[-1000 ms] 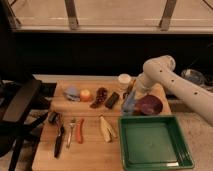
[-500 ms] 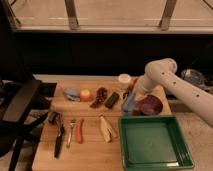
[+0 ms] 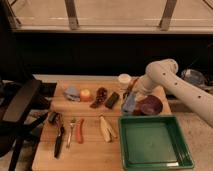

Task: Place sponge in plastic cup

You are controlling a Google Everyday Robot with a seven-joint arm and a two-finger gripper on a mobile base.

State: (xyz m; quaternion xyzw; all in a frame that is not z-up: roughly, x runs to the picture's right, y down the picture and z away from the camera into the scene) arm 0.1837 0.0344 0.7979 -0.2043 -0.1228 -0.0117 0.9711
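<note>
The pale-blue thing just left of the purple bowl [image 3: 150, 105] is my gripper. My gripper [image 3: 131, 94] hangs from the white arm [image 3: 162, 75] that reaches in from the right, and it is well clear of the table. I cannot pick out the sponge on its own. No flat blue pad lies elsewhere on the table.
A white cup with a cream top [image 3: 124, 80] stands behind the gripper. To the left lie a grey-blue lump [image 3: 71, 93], an orange ball [image 3: 86, 94] and dark items [image 3: 112, 100]. In front lie a fork [image 3: 71, 131], an orange stick [image 3: 80, 131] and a green tray [image 3: 152, 140].
The gripper stays just left of the purple bowl and the arm has barely shifted. Nothing on the table has moved.
</note>
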